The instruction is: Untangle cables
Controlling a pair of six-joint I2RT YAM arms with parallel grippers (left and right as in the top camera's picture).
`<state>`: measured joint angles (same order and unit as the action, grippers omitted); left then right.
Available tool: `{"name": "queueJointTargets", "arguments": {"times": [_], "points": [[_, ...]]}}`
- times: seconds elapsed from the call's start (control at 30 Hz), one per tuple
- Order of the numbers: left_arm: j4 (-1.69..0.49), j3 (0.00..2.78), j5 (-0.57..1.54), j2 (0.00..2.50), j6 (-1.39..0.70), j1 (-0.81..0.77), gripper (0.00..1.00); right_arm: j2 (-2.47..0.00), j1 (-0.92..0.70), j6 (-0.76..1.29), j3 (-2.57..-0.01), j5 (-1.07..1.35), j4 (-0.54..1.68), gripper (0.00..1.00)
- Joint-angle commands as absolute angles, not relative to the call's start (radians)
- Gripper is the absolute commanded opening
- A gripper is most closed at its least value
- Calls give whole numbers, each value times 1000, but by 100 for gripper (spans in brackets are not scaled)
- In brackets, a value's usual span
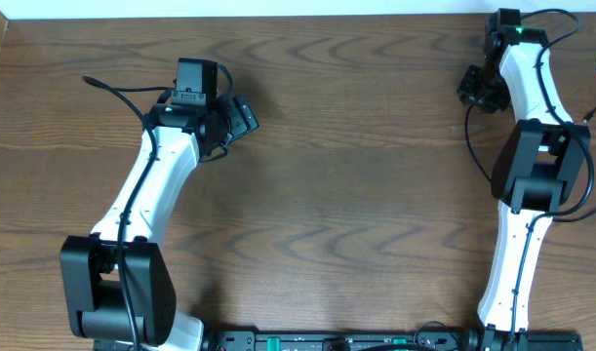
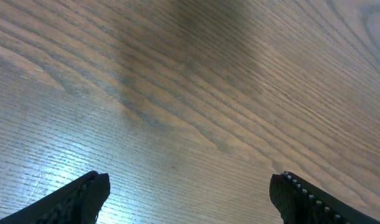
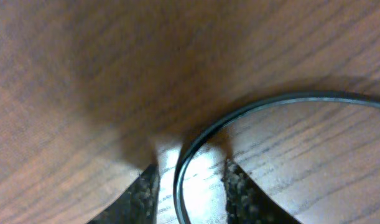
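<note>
Hovering left tool over worktop, fingers spreading wide apart. Straddling thin black cable with right tool near far right worktop edge, fingers sitting close either side with slim gaps showing; not managing to tell whether clamping. Noting cable lying on worktop, arcing from between fingers out to wrist view's right.

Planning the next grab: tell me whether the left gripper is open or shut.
Open. The left gripper shows its fingers far apart, with only the wood table showing between them.
</note>
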<state>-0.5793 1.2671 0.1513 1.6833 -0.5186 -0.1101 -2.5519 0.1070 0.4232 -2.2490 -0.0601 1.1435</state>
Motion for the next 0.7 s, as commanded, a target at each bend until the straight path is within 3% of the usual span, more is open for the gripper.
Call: {"name": "queueJointTargets", "arguments": {"times": [0.0,0.03,0.07,0.27,0.67], "points": [[-583,1274,145,1687,-502,-108,88,-2579,110,442,-2173,-76,1109,24],[-583,1274,145,1687,-502,-108,88,-2579,110,442,-2157,-76,1096,17],[-583,1274,145,1687,-502,-108,88,-2579,112,442,-2140,-76,1084,1],[-583,1274,145,1687,-502,-108,88,-2574,144,408,-2157,-56,1053,1],[-583,1274,145,1687,-502,-108,88,-2439,408,340,-2614,16,1197,1]]}}
